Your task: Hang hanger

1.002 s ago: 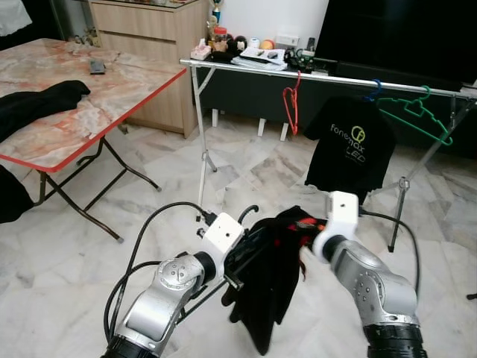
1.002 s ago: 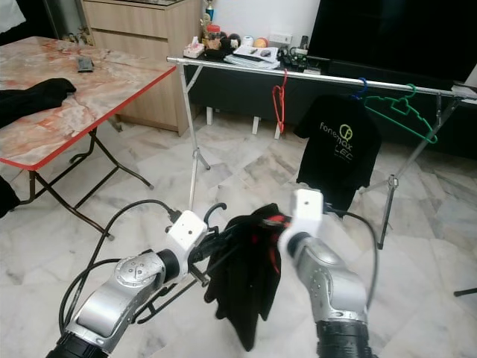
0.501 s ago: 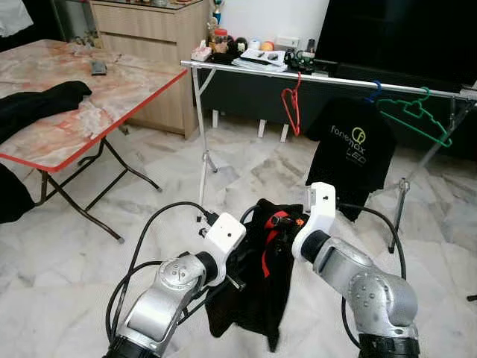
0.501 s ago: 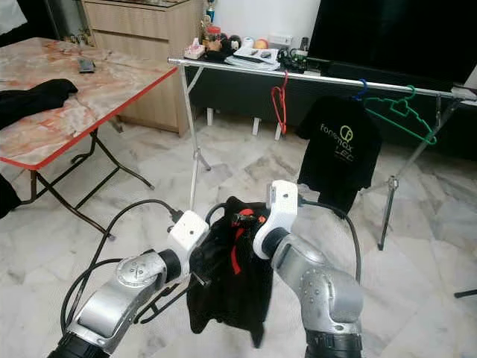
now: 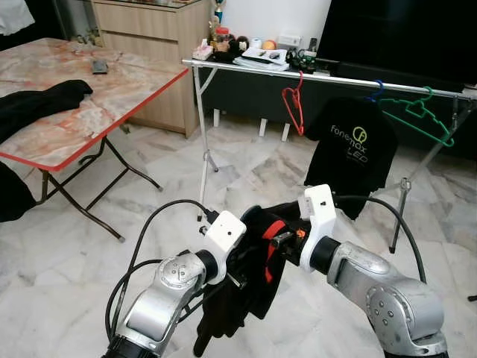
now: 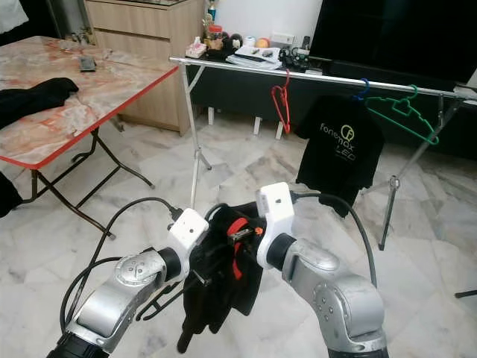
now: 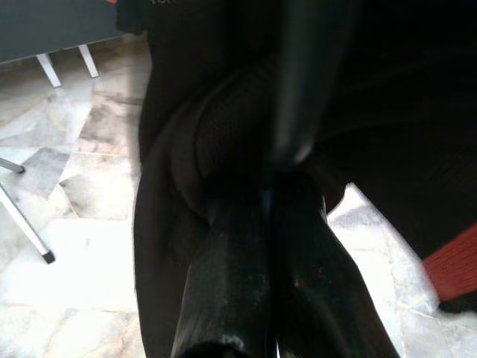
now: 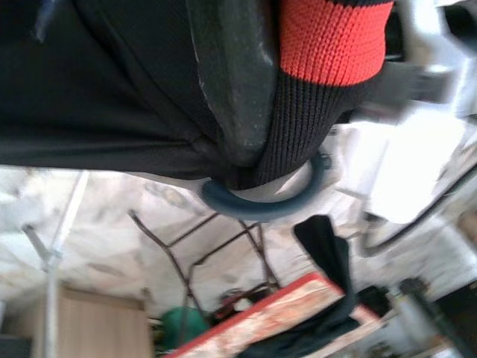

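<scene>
Your two hands share one black shirt (image 5: 250, 287).
Left hand (image 7: 261, 216) pinched on dark hanger inside shirt; right hand (image 6: 240, 237) pinching red-trimmed collar (image 8: 328, 33), hanger hook (image 8: 261, 203) beneath.

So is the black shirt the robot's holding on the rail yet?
Not yet. The black shirt hangs bunched between the left claw and right claw, low above the floor, well short of the clothes rail.

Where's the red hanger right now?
The red hanger hangs on the clothes rail, left of the black printed T-shirt, in the eye views.
</scene>
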`<state>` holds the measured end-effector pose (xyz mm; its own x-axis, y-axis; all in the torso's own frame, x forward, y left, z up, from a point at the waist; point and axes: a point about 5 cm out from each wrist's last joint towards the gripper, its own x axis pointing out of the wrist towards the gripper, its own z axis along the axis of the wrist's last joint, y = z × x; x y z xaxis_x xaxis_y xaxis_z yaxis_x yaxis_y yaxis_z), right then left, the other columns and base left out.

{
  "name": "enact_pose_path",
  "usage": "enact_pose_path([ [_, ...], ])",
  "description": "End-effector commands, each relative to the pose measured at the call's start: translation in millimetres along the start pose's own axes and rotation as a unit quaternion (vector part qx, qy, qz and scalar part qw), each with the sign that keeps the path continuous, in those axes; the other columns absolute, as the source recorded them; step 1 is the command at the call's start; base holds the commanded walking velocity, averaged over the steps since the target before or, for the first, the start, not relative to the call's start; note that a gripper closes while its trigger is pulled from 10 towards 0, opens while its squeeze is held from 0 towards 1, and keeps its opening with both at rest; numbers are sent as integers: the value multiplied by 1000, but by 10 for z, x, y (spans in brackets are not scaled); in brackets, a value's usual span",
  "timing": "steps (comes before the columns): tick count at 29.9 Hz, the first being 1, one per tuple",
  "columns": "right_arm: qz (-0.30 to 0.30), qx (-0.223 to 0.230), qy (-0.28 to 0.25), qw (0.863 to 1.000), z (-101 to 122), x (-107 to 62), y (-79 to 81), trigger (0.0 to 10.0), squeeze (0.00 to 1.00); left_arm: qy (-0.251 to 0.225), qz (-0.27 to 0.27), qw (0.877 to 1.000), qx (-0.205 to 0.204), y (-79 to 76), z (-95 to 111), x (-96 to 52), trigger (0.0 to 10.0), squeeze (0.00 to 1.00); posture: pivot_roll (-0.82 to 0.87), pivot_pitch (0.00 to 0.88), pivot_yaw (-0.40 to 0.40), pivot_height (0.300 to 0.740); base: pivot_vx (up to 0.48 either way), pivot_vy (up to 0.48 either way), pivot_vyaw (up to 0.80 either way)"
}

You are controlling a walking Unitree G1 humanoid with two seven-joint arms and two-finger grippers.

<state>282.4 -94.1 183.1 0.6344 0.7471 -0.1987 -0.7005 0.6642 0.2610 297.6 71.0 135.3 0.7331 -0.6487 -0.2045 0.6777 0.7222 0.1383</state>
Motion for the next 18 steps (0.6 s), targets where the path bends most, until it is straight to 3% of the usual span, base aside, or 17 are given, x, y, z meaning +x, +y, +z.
enact_pose_path([
  [1,32,-39,-26,998,110,-27,93,10000,0,1,-11,1000,-4,-34,5,18,10000,0,100,59,-75,740,0,0,0],
  [6,39,-55,-37,997,140,-83,47,10000,0,1,-11,1000,-4,-39,4,19,10000,0,98,60,-75,740,0,0,0],
  [11,-6,-64,-17,998,44,-159,-200,10000,0,-1,-14,1000,-4,-44,4,15,10000,0,95,62,-74,740,0,0,0],
  [14,-9,-60,-17,998,37,-168,-228,10000,0,-1,-14,1000,-4,-46,2,13,10000,0,93,62,-74,740,0,0,0],
  [15,43,-77,-5,996,-30,-210,-156,10000,0,-2,-16,1000,-4,-52,2,13,10000,0,95,62,-74,740,0,0,0],
  [18,54,-93,8,994,-82,-233,-154,10000,0,-4,-17,1000,-3,-53,9,13,10000,0,96,62,-75,740,0,0,0],
])
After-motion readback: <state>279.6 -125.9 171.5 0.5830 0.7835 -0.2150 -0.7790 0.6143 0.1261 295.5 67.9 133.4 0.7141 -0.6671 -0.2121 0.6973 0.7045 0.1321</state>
